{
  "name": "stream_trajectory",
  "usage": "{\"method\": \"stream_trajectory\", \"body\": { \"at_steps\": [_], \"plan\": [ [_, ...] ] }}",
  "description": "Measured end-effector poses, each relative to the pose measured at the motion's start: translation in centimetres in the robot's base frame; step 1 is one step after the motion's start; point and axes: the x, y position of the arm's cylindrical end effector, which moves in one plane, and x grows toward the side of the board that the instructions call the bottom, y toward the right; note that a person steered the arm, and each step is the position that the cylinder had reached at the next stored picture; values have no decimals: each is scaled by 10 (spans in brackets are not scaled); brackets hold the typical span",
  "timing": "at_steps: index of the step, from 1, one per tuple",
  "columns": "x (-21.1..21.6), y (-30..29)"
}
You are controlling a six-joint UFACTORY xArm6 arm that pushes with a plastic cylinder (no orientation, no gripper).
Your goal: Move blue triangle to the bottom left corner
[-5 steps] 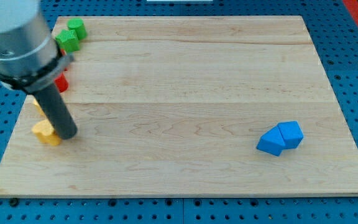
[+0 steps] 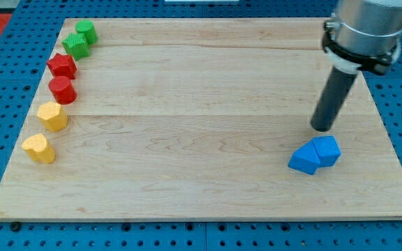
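Two blue blocks touch each other at the view's lower right: a blue triangle-like block [image 2: 303, 160] on the left and a second blue block [image 2: 326, 150] on its right. My tip [image 2: 322, 128] stands just above them toward the view's top, a small gap away from the right blue block. The dark rod rises from there to the grey arm at the view's top right.
Along the board's left edge stand two green blocks [image 2: 79, 39], a red star-like block [image 2: 62, 65], a red cylinder [image 2: 63, 90], and two yellow blocks [image 2: 52, 116] [image 2: 39, 148]. The wooden board [image 2: 201, 188] lies on a blue pegboard surface.
The arm has swung from the left edge by the yellow blocks across the board to the right, beside the blue blocks. The red and upper yellow blocks are now uncovered. Only the lower yellow block has moved, a little to the left.
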Motion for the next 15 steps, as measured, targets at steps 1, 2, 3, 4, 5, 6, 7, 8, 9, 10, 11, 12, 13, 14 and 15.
{"method": "stream_trajectory", "body": {
  "at_steps": [1, 2, 3, 4, 5, 6, 7, 8, 9, 10, 11, 12, 13, 14, 15],
  "plan": [
    [25, 12],
    [43, -46],
    [67, -85],
    [76, -57],
    [108, -48],
    [141, -68],
    [136, -122],
    [132, -149],
    [129, -142],
    [122, -65],
    [93, -24],
    [97, -90],
    [94, -146],
    [90, -132],
    [87, -115]
  ]
}}
